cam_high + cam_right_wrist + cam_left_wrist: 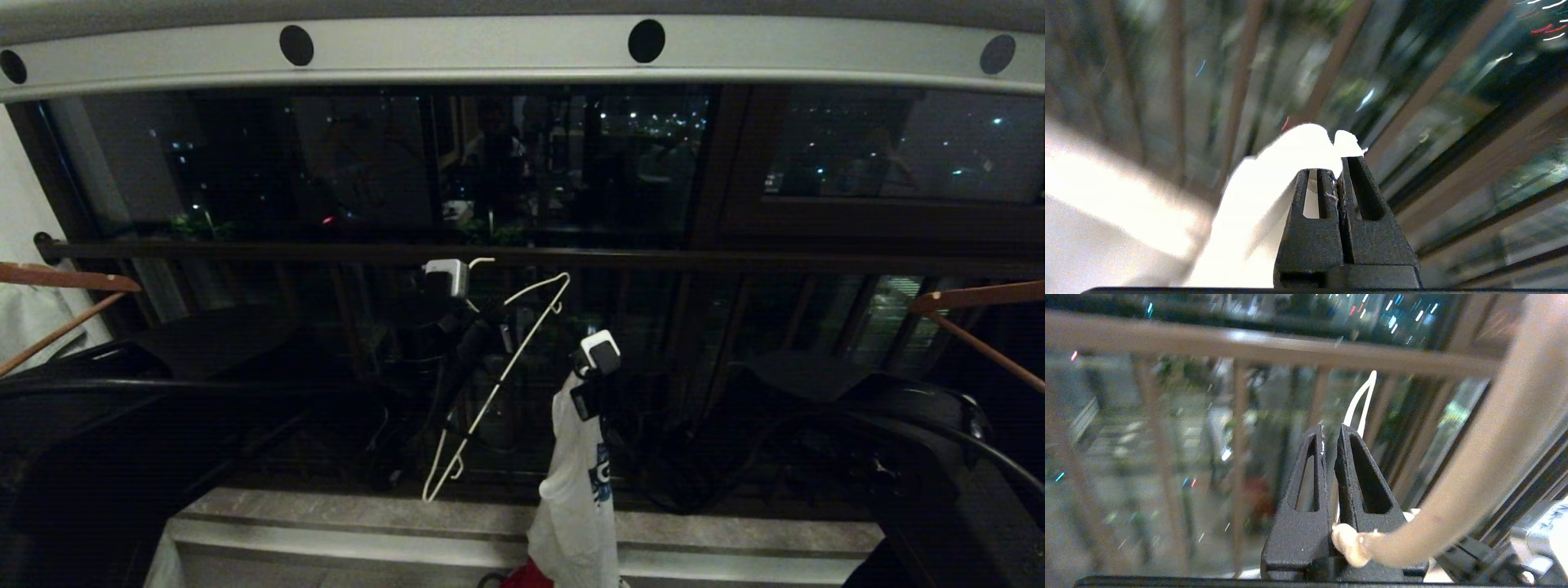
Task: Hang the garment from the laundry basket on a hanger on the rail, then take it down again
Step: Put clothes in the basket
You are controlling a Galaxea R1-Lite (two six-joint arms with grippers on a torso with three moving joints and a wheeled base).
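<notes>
my left gripper (482, 314), mid-frame, is clamped on the tilted hanger (498, 380). my right gripper (584, 384), just right of it, pinches the t-shirt (575, 490), which hangs to the bottom edge. the rail (490, 45) spans the top; a dark railing (653, 260) crosses behind.

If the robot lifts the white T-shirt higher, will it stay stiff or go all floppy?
Probably floppy: the T-shirt hangs in a limp, bunched column from the right gripper, which pinches only its top. It likely swings easily, dangling free. Beside it, the hanger in the left gripper keeps its shape.
</notes>
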